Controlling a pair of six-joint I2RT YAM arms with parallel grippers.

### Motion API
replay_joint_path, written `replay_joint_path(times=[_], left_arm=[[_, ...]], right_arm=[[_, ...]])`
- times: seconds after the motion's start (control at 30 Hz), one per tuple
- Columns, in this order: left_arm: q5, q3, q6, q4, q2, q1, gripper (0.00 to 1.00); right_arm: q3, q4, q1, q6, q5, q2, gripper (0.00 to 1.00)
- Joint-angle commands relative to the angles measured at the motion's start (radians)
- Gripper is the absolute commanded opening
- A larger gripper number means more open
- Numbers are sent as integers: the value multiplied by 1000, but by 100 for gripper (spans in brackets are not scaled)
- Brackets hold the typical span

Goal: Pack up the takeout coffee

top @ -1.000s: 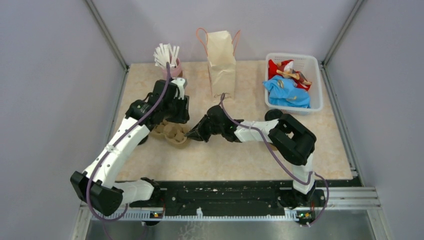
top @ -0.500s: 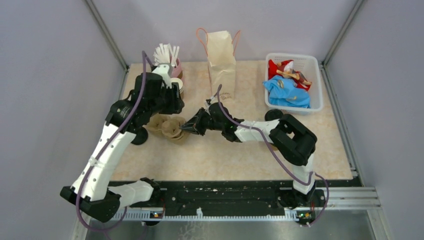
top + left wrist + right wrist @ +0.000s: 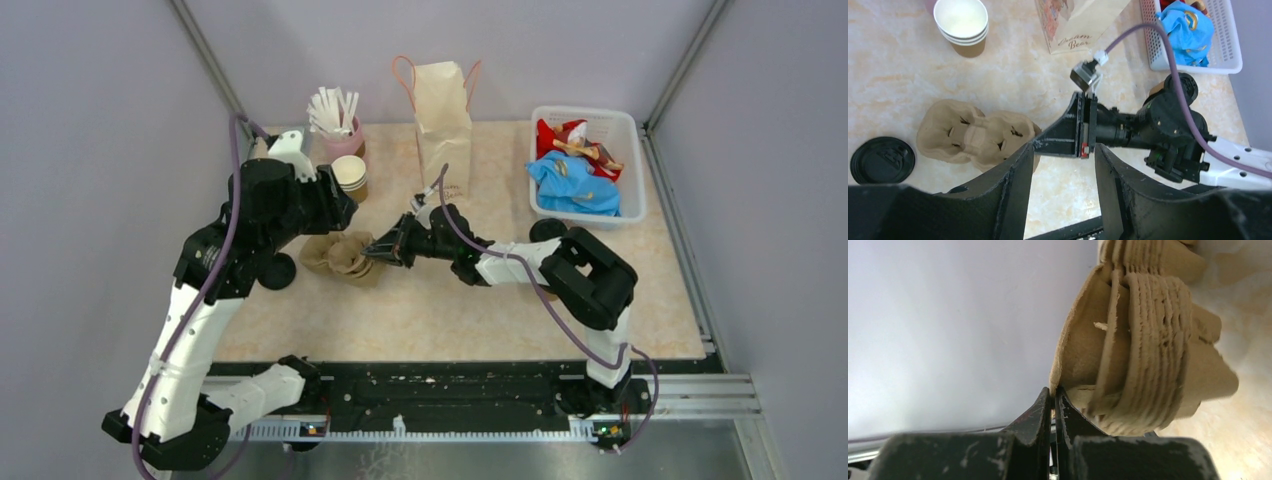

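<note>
Right now I judge the step in hand to be getting the pulp cup carrier (image 3: pixel 340 255) ready, ahead of any cup going into it. My right end effector (image 3: pixel 1053 392) has its jaws pressed together on the thin rim at the carrier's three o'clock edge, with only that lip of pulp pinched at the tips. That edge is lifted off the surface (image 3: pixel 450 310).

My left end effector (image 3: pixel 1063 155) hangs above the carrier with its jaws about half apart. Nothing sits between them and they touch nothing.

A loose black lid lies flat on the surface just beside the carrier, at its nine o'clock. A lidded cup stands over near the basket, partly hidden by my right arm.

The stack of lidless cups (image 3: pixel 350 175) is near the carrier's twelve o'clock, and the paper bag (image 3: pixel 443 115) stands upright at about one o'clock, well apart.

Next, as I see it, the right keeps the carrier steady while the left comes back down to the carrier to work on it.
</note>
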State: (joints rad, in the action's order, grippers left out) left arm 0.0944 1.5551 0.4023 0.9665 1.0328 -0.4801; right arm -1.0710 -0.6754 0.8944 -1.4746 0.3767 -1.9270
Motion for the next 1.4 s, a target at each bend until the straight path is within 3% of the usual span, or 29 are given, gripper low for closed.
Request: replay_joint_path(times=[0.0, 0.07, 0.2, 0.27, 0.37, 0.47, 0.53, 0.7, 0.87, 0.93, 1.03, 1.1, 1.23, 1.37], left_arm=[[-21, -48, 48, -53, -30, -2, 55], [-30, -26, 48, -47, -22, -2, 54], [2, -19, 35, -42, -34, -2, 55], [7, -19, 28, -41, -34, -3, 55], [4, -19, 29, -40, -32, -2, 54], [6, -50, 37, -55, -43, -2, 55], [-4, -67, 39, -74, -43, -3, 55], [-38, -98, 42, -77, 0, -2, 56], [-60, -182, 85, -55, 49, -2, 62], [-85, -225, 103, -52, 90, -1, 60], [-153, -335, 126, -137, 111, 18, 47], [-218, -393, 130, -185, 141, 64, 46], [-274, -448, 88, -222, 223, 168, 57], [-294, -476, 15, -276, 276, 200, 67]], right_arm=[[-102, -155, -13, 47, 94, -27, 0], [-102, -153, -14, 99, 57, 39, 0], [-208, 108, -9, 352, 68, 111, 0], [-111, 88, -32, 312, 70, 75, 0], [35, -85, -51, 171, 50, 98, 0], [-129, 122, -32, 320, 62, 170, 0], [-149, 132, -40, 316, 78, 160, 0], [191, -15, -94, 130, 49, 192, 0], [82, 305, -116, 188, 22, 253, 0], [101, 336, -121, 176, 30, 237, 0], [155, 303, -126, 145, 44, 228, 0], [167, 299, -133, 143, 54, 226, 0], [163, 325, -139, 155, 60, 225, 5], [155, 335, -139, 161, 69, 214, 8]])
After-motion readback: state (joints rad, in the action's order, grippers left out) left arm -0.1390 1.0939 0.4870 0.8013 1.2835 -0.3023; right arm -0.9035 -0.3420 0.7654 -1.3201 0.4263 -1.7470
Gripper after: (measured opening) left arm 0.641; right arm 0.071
